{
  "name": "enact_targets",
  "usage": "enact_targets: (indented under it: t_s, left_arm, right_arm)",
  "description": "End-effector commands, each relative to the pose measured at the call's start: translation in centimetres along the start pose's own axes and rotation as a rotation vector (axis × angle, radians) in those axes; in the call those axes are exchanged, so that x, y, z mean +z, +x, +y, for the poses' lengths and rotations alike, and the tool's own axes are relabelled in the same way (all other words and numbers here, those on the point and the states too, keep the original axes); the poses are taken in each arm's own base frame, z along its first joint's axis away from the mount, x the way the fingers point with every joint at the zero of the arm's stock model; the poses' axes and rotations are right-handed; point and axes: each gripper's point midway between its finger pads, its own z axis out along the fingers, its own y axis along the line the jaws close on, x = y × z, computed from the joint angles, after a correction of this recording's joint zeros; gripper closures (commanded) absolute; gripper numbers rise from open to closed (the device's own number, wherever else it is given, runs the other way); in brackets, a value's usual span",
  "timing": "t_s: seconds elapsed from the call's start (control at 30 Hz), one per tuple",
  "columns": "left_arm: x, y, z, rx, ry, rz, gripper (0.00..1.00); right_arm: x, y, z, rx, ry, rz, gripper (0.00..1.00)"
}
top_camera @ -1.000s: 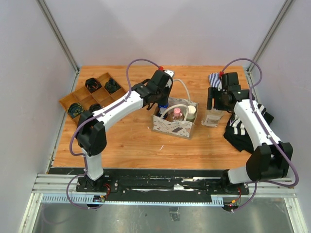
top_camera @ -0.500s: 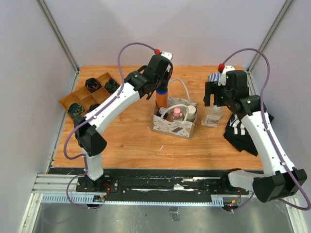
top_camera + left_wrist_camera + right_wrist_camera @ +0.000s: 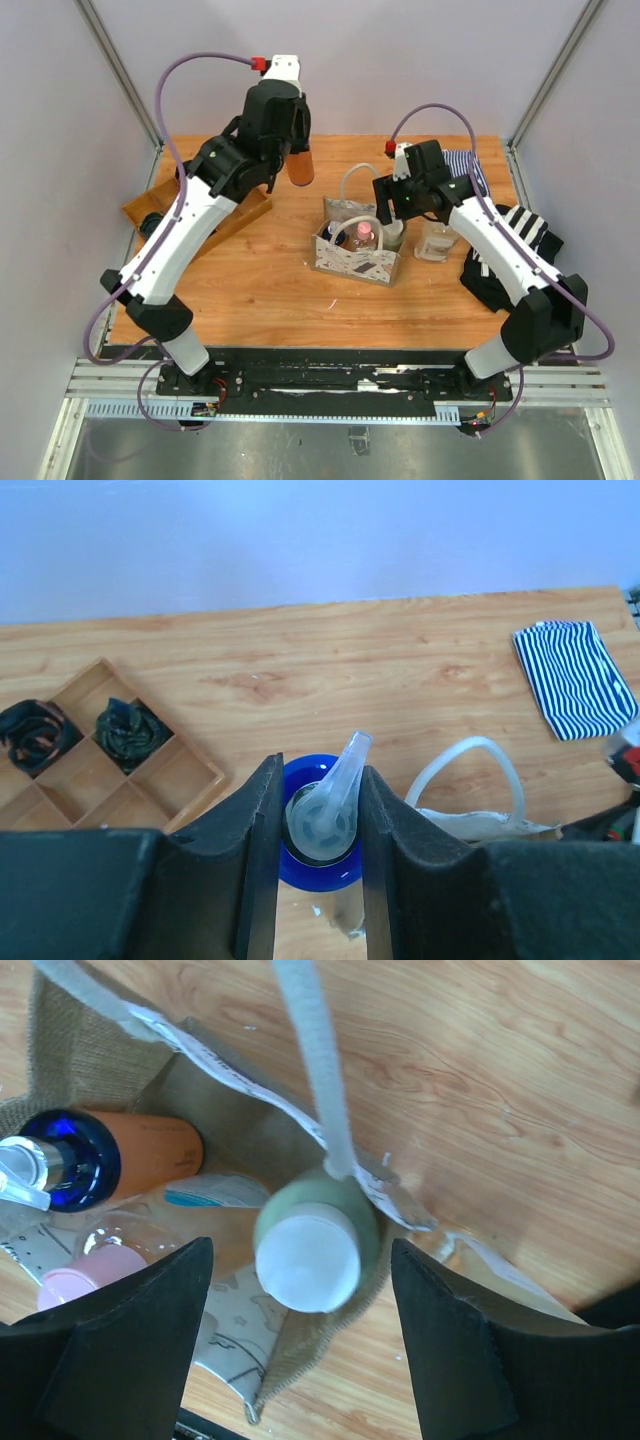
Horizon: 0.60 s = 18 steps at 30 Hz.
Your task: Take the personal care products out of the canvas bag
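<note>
Personal care products are seen in three places: at left, an orange bottle is held high above the table, clamped at its blue cap by the left gripper, beyond the wooden tray. At centre, a second orange bottle, a pink-capped bottle and a pale green bottle are kept inside the canvas bag, and the right gripper is poised over the green one, fingers spread apart. A clear bottle is stood on the table just right of the bag.
</note>
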Motion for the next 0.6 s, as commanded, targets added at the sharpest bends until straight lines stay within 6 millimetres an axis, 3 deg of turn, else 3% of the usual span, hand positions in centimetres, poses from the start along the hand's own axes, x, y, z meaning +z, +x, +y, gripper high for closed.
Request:
enact_targets:
  t_s: [0.0,0.2,0.37,0.57]
  left_arm:
    - [-2.6,-2.5,2.3,-0.074,-0.057,-0.096,1.0]
    - [-2.2,1.0,3.5,-0.077,-0.1,-0.059,0.99]
    - [-1.5,4.6,3.4,-0.07,-0.087,-0.01,1.0]
    - [-0.7,9.9,4.3,-0.078,-0.102,0.023,0.99]
  right_arm:
    - [0.7,-1.0,1.6,-0.051,-0.026,-0.005,0.28]
    - [2.7,1.1,1.1,-0.045,0.029,0.11,0.3]
    - [3.7,3.3,0.5,-0.044,0.069,0.19,0.31]
    - [3.4,5.6,-0.2,-0.037,0.12,0.289,0.4]
